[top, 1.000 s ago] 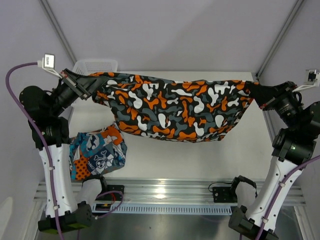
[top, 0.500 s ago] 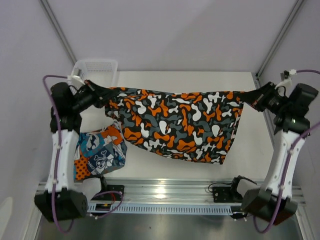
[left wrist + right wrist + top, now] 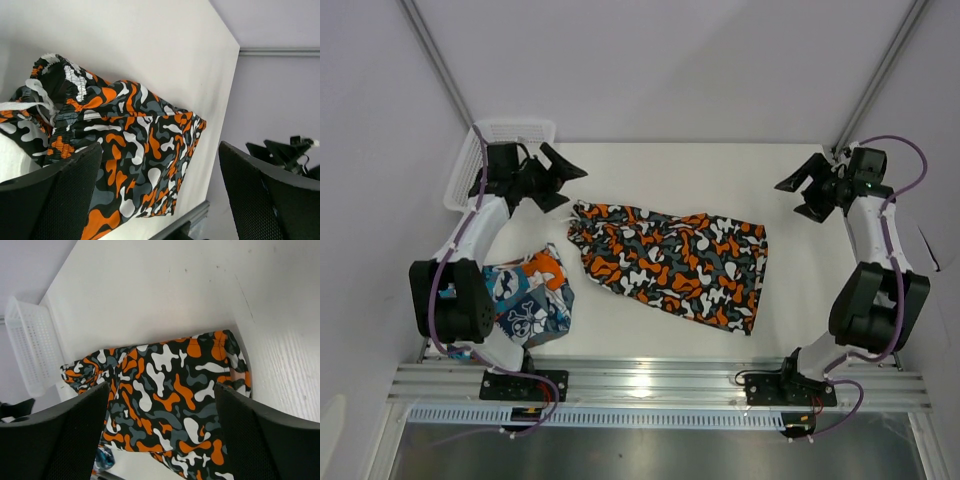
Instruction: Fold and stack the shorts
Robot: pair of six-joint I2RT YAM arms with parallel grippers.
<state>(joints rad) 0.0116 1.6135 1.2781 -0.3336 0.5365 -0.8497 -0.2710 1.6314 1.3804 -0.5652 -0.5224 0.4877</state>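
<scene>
Top external: orange, black, white and grey camouflage cloth shorts (image 3: 670, 262) lie flat. Probably limp and light; pinch corners. Left gripper (image 3: 563, 180) and right gripper (image 3: 799, 193) agape, empty.

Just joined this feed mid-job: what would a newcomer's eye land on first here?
The orange, black, white and grey camouflage cloth shorts lie spread across the middle of the white table, loud against it. The left gripper and right gripper hang open either side of them, toward the far edge, holding nothing. The teal, orange and white skull-print shorts sit at the near left.
</scene>
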